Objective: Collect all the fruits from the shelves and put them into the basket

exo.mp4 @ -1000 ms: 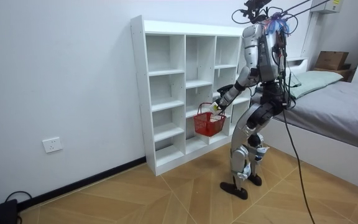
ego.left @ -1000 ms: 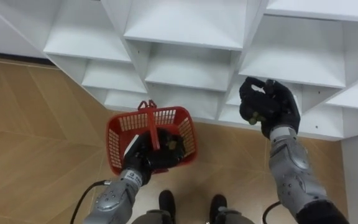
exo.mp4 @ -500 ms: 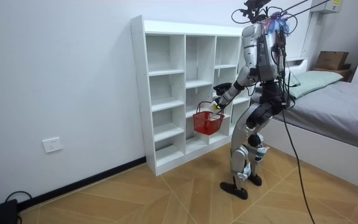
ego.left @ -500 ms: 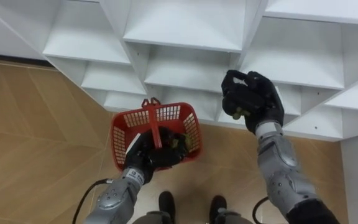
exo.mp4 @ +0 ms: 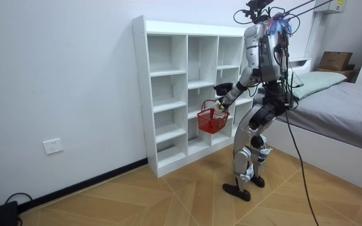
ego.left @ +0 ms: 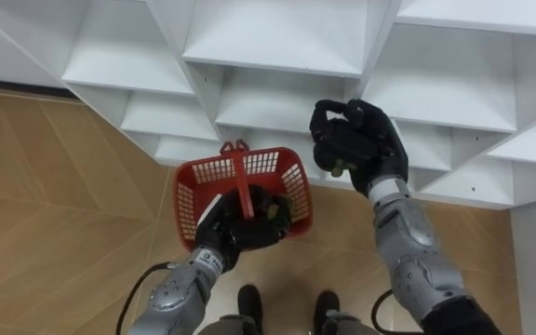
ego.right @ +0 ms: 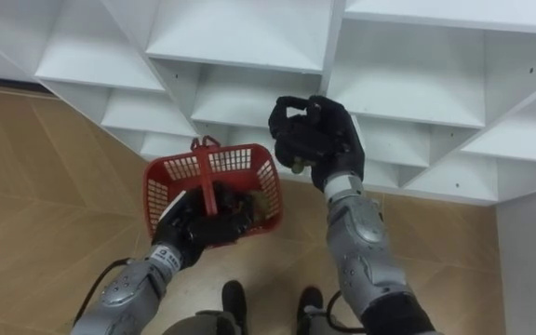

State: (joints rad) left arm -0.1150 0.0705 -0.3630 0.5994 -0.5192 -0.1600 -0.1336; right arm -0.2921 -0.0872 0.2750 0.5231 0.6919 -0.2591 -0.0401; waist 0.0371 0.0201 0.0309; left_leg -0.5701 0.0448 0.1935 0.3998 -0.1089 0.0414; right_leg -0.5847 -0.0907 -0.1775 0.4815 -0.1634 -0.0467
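I stand facing the white closet [ego.left: 277,46]. My left hand [ego.left: 235,228] is shut on the handle of a red plastic basket [ego.left: 194,191], held low in front of the bottom shelves. Something dark and greenish lies inside the basket. My right hand [ego.left: 356,140] is curled round a small yellow-green fruit [ego.left: 338,170], just above and to the right of the basket's right rim. In the right eye view the same hand [ego.right: 314,130] holds the fruit [ego.right: 293,167] beside the basket [ego.right: 170,181]. The room view shows the basket [exo.mp4: 212,120] hanging at hip height against the closet [exo.mp4: 168,94].
Wooden floor [ego.left: 35,186] spreads to the left below the closet. Behind me in the room view stands a bed [exo.mp4: 344,100] with a cardboard box [exo.mp4: 335,59] beyond it. A wall socket [exo.mp4: 53,146] sits low on the wall at the room view's left.
My right hand has carried the fruit leftwards from the right shelf column to just beside the basket. The basket has come up and a little to the right.
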